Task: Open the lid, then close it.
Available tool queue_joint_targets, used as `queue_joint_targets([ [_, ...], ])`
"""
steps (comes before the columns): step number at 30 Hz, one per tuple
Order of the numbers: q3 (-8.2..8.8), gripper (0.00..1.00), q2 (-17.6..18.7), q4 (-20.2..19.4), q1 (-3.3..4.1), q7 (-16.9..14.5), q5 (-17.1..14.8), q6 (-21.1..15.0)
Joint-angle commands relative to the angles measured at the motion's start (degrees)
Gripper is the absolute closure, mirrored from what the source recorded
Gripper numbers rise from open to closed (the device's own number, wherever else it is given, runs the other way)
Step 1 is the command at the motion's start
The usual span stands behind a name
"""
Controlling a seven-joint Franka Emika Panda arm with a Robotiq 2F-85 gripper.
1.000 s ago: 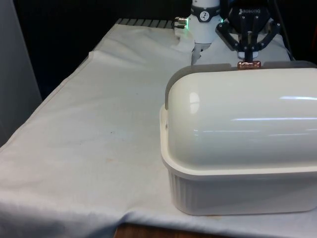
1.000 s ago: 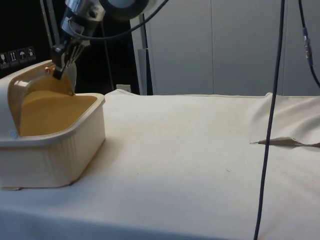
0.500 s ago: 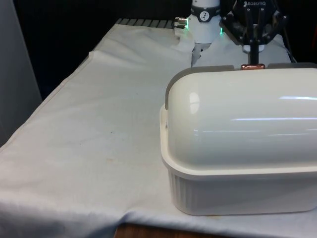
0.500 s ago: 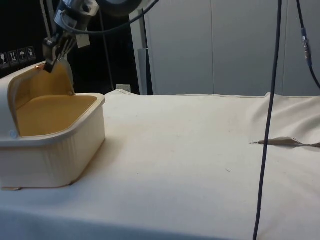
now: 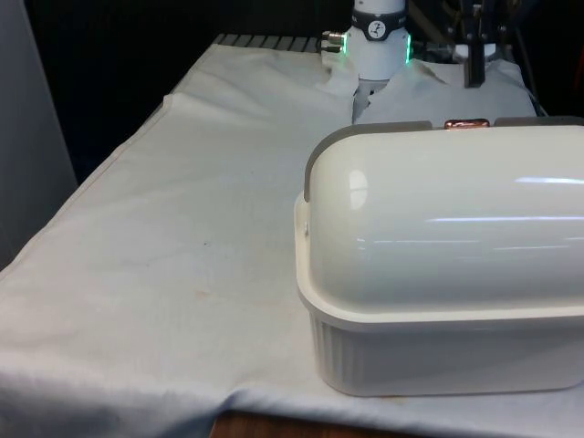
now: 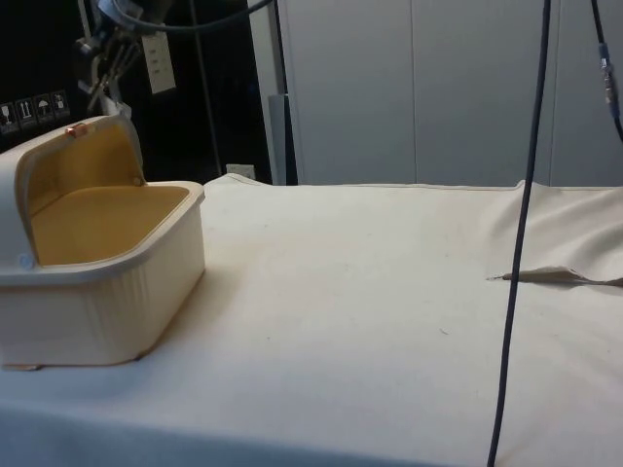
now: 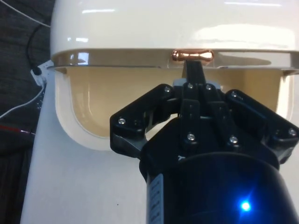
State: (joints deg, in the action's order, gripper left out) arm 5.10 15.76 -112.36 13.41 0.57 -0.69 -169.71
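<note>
The gripper (image 5: 474, 68) is being held above and clear of the copper handle (image 5: 466, 123), which it was pushing against a second ago; its fingers (image 7: 192, 74) are pressed together on nothing. The lid (image 6: 73, 146) is resting rolled back, the bread box (image 6: 107, 282) standing open beneath.

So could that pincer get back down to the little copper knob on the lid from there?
Probably yes. The pincer hangs just above the copper knob on the rolled-back lid of the bread box, and nothing sits between them.
</note>
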Motion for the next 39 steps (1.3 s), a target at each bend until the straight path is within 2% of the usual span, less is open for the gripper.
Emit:
queue_joint_targets([
  [1, 0.57, 1.00, -0.5, 0.1, 0.29, 0.4, 0.7, 0.7],
  [8, 0.40, 1.00, -2.3, 0.1, 0.23, -0.2, 0.6, 1.9],
  [9, 0.00, 1.00, -2.1, 0.1, 0.00, -0.5, 0.1, 1.4],
  [10, 0.34, 1.00, -2.9, 0.2, 0.17, -0.3, 0.6, 2.5],
  [18, 0.23, 1.00, -4.8, 1.6, 0.00, -1.4, 0.3, 5.8],
  [19, 0.11, 1.00, -4.4, 1.4, 0.00, -1.4, 0.1, 5.0],
  [25, -0.17, 1.00, -5.2, 3.0, -0.11, -2.6, -0.5, 9.4],
  [27, 0.17, 1.00, -5.1, 3.0, 0.00, -2.2, 0.1, 9.3],
  [31, -0.23, 1.00, -5.3, 4.0, -0.11, -3.8, -0.6, 12.3],
  [39, -0.17, 1.00, -5.3, 4.6, -0.06, -5.4, -0.3, 15.5],
])
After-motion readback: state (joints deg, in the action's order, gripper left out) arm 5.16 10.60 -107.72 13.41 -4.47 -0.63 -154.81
